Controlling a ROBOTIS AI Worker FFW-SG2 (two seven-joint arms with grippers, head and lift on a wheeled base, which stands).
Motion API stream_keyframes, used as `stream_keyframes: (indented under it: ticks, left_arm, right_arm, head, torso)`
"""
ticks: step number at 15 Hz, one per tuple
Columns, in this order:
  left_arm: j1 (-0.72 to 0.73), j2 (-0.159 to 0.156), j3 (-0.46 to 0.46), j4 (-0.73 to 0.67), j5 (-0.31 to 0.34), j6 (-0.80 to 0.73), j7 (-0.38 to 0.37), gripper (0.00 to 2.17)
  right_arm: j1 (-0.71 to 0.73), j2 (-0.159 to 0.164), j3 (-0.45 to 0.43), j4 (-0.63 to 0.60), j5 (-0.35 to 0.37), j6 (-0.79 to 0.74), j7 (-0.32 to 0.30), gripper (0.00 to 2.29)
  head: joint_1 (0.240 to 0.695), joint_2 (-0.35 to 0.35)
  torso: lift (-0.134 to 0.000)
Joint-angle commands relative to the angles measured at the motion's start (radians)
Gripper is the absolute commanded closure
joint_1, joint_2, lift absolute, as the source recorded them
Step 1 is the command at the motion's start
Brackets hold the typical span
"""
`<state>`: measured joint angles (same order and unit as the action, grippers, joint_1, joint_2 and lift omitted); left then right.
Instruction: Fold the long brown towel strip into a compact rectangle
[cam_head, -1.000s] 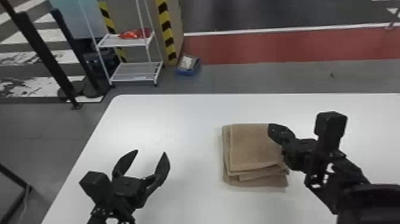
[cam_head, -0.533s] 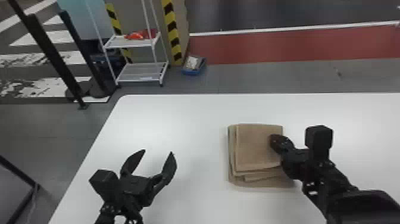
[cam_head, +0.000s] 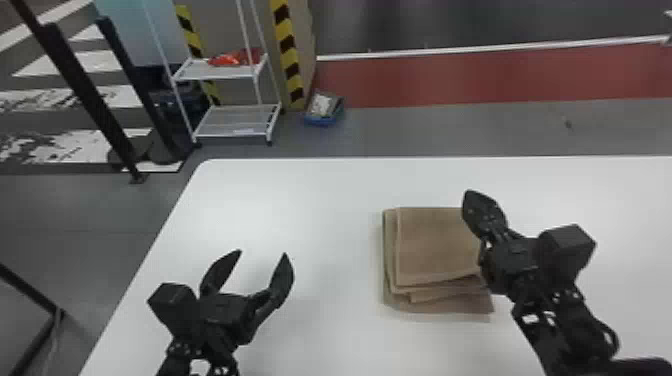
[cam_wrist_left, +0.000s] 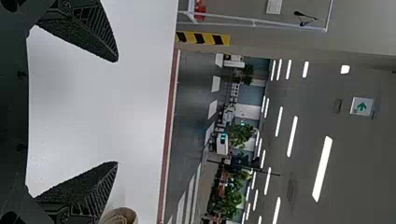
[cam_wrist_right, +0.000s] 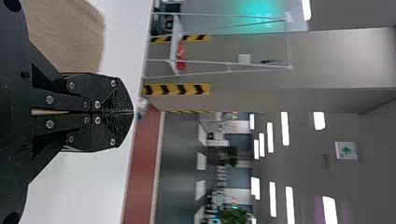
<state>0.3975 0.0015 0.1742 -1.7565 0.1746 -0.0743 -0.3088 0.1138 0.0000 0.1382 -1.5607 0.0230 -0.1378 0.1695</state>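
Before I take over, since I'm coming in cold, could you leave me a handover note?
Left hand: open, empty, left of the towel.
Right hand: shut, apparently empty, at the towel's right side.
Towel: on the white table, stacked as a compact rectangle.
Done: folding, by the look of it.
Left: perhaps squaring lower layers jutting out at the near edge.

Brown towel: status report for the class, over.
Left gripper left of towel, jaws open. Right gripper at towel's right side, jaws shut, hiding part of it. Towel folded in layers, near edges uneven.
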Motion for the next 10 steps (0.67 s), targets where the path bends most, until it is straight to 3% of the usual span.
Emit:
stream_keyframes:
  ticks: [1,2,3,7,10]
  left_arm:
    - [-0.005,-0.004,0.004,0.000,0.005,-0.003,-0.006,0.09]
    - [-0.006,-0.004,0.004,0.000,0.006,-0.006,-0.013,0.09]
    - [-0.006,-0.004,0.004,0.000,0.006,-0.015,-0.023,0.09]
    - [0.011,-0.004,-0.001,0.009,-0.010,-0.150,-0.012,0.09]
    - [0.052,-0.004,0.002,0.002,-0.029,-0.248,0.031,0.09]
  right_arm:
    - [0.129,0.001,0.015,-0.176,0.003,-0.108,-0.027,1.00]
    - [0.168,0.001,0.018,-0.222,0.028,-0.105,-0.045,0.34]
    - [0.211,0.001,0.026,-0.256,0.046,-0.087,-0.105,0.00]
    - [0.325,0.001,0.021,-0.297,0.058,-0.047,-0.174,0.03]
    - [0.365,0.001,0.035,-0.314,0.066,-0.050,-0.188,0.04]
  head:
    - [0.695,0.174]
    - [0.695,0.177]
    - [0.695,0.179]
    - [0.695,0.168]
    - [0.695,0.165]
  torso:
    - [-0.110]
    - [-0.110]
    - [-0.110]
    - [-0.110]
    - [-0.110]
